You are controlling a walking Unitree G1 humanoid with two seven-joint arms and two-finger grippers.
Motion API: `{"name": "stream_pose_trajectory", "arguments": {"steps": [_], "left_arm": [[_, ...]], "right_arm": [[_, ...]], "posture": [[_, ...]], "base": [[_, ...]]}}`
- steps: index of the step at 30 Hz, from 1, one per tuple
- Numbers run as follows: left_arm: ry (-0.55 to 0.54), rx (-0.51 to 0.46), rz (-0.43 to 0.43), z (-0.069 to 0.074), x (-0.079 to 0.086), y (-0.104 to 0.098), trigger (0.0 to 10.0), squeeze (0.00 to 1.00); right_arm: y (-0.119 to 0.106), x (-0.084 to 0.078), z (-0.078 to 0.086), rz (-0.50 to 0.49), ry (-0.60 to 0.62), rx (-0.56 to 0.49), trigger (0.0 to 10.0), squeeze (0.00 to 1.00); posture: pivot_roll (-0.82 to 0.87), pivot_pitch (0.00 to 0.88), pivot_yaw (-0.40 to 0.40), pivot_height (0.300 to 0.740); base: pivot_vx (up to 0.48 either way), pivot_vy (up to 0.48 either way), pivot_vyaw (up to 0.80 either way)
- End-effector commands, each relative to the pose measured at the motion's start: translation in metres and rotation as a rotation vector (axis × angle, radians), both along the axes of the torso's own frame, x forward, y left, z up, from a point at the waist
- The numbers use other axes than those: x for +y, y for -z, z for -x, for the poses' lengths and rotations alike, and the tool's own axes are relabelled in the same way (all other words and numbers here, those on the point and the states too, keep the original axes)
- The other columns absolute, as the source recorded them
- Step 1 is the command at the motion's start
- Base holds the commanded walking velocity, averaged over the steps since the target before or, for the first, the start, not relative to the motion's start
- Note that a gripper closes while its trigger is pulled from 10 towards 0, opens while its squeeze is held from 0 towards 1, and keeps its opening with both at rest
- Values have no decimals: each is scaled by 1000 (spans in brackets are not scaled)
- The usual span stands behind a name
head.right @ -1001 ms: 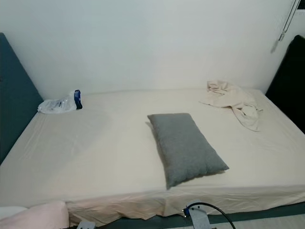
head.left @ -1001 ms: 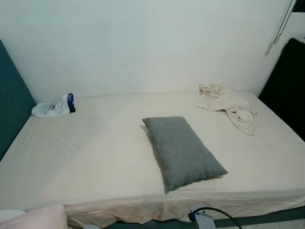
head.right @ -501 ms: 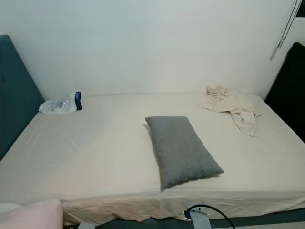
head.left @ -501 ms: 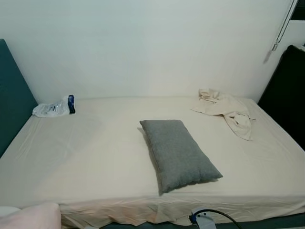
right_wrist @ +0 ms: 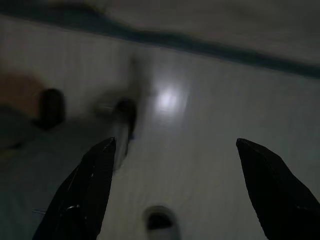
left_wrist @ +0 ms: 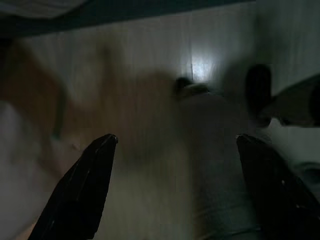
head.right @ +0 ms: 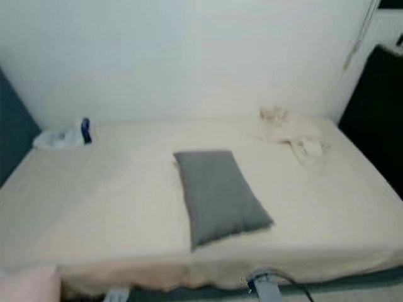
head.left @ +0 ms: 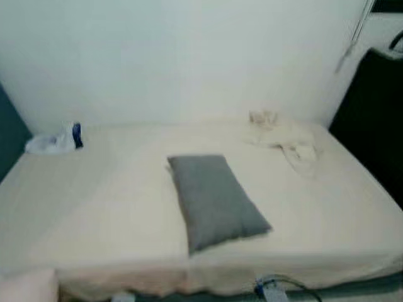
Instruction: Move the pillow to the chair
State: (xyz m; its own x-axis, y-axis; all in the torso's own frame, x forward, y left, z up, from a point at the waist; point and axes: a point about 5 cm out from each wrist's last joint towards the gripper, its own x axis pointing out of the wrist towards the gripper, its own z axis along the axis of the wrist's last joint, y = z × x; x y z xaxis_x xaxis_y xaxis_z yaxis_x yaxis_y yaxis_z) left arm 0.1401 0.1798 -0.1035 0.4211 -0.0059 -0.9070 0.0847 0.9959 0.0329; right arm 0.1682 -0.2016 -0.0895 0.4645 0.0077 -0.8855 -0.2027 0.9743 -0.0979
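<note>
Grey pillow (head.left: 214, 201) is lying on the bed (head.left: 94, 207), well apart from both spread-fingered grippers, left gripper (left_wrist: 175, 145) and right gripper (right_wrist: 175, 150), hanging over floor.

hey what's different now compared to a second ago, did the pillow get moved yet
No. The whole picture slid and blurred, so the camera moved, not the things. The pillow lies as before on the bed, with the crumpled cloth and plastic bag in their places. Nothing taken hold of.
</note>
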Motion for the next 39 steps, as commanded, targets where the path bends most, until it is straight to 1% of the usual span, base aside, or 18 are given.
{"name": "stream_pose_trajectory", "arguments": {"steps": [1, 12, 22, 27, 32, 35, 37, 39], "left_arm": [[-13, 27, -7, 7, 5, 2, 10000, 0], [-29, 32, -2, 10, 4, 3, 10000, 0], [-33, 30, -3, 10, 3, 3, 10000, 0], [-18, 21, -3, 7, 4, 2, 10000, 0], [-38, 4, 0, 3, 5, 0, 10000, 0], [-44, -15, 9, 0, 4, -1, 10000, 0], [-54, -29, 18, -3, 3, -2, 10000, 0], [-54, -29, 18, -3, 3, -2, 10000, 0]], "right_arm": [[1, 10, -2, -27, -9, -6, 10000, 0], [1, 9, 0, -20, -23, -1, 10000, 0], [2, 7, 2, -13, -21, 3, 10000, 0], [2, 6, 2, -10, -19, 4, 10000, 0], [2, 6, 2, -7, -21, 4, 10000, 0], [1, 5, 1, -13, 3, -13, 10000, 0], [-1, 3, -2, -31, 54, -43, 10000, 0], [-1, 3, -2, -31, 54, -43, 10000, 0]], "posture": [[-30, 0, 10, 740], [-23, 0, 3, 740], [-33, 0, 8, 740], [-36, 0, 12, 740], [-37, 0, 12, 740], [-36, 0, 12, 740], [-37, 0, 13, 740], [-37, 0, 13, 740]], "base": [[0, -428, 0], [0, -418, 0], [0, 0, 0], [0, 0, 0], [0, 0, 0], [0, 0, 0], [0, 0, 0], [0, 0, 0]]}}
